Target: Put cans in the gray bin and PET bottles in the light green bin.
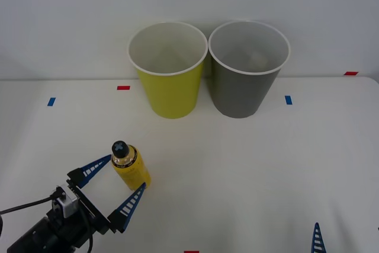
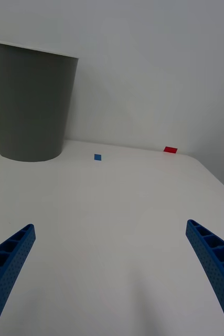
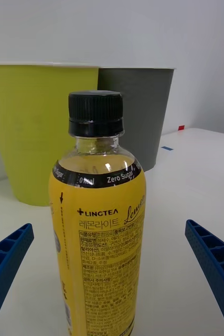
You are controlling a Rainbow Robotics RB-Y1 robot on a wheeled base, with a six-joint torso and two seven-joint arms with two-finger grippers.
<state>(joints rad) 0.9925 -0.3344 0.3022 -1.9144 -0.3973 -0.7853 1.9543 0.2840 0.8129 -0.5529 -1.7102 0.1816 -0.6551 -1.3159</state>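
Note:
A stubby PET bottle (image 1: 131, 167) (image 3: 98, 231) with a yellow label and black cap stands upright on the white table at the front left. My left gripper (image 1: 117, 183) (image 3: 109, 283) is open, one blue finger on each side of the bottle, not touching it. Behind, at the back of the table, the light green bin (image 1: 169, 69) (image 3: 35, 131) stands left of the gray bin (image 1: 247, 66) (image 3: 140, 113) (image 2: 30, 102); both are upright and side by side. My right gripper (image 2: 112, 278) is open over bare table at the front right, one fingertip (image 1: 318, 238) showing at the lower edge.
Small red tape marks (image 1: 123, 87) (image 1: 350, 73) and blue tape marks (image 1: 51, 101) (image 1: 288, 99) dot the tabletop (image 1: 237, 170). A plain wall rises right behind the bins. The table's right edge lies past the gray bin.

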